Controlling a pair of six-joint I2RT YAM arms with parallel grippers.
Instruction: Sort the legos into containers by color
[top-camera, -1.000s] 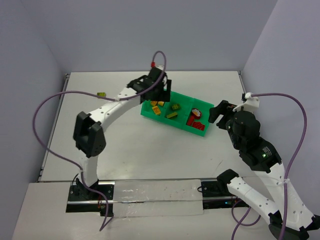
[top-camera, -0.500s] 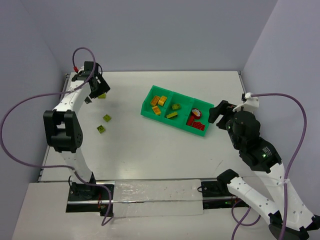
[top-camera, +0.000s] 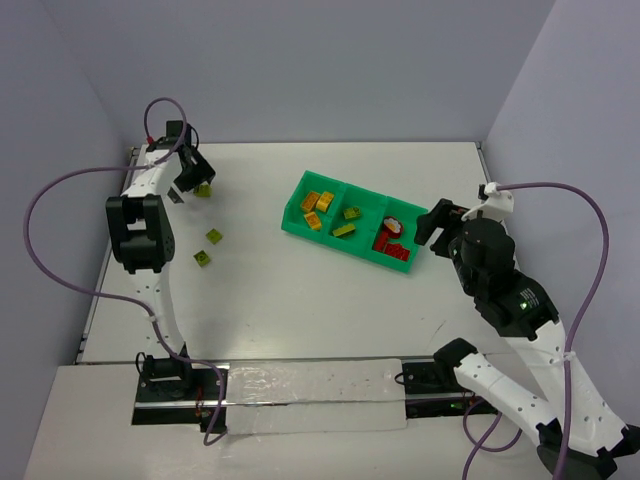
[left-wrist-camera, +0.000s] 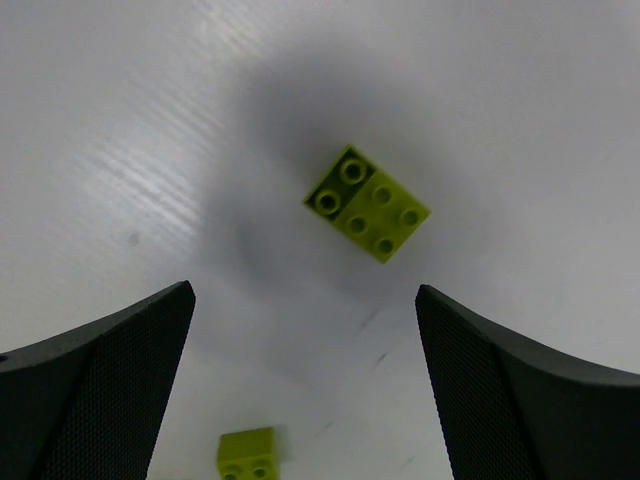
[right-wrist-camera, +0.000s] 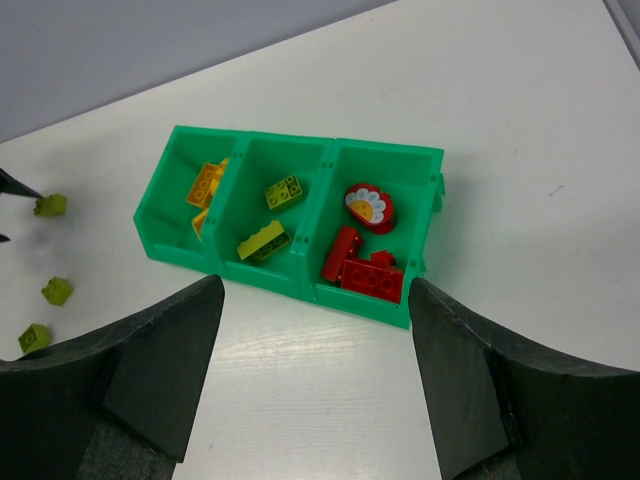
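Swinging from the tray (top-camera: 322, 237) to the upper left of the frame, the left fingers (left-wrist-camera: 100, 380) now hang wide open above an olive-green lego (left-wrist-camera: 368, 203), so the next pick seems to begin.

Green tray (right-wrist-camera: 275, 282): yellow-orange legos (right-wrist-camera: 205, 183) in left compartment, olive legos (right-wrist-camera: 284, 191) in middle, red legos (right-wrist-camera: 372, 281) in right. Three loose olive legos (top-camera: 215, 236) lie on the surface, well left.

No lettering, number or brand can be read in any view. The only printed mark is a white flower with a yellow centre on the round red piece (right-wrist-camera: 368, 207), which lies in the right-hand compartment of the green tray (right-wrist-camera: 290, 283) — a picture, not words.
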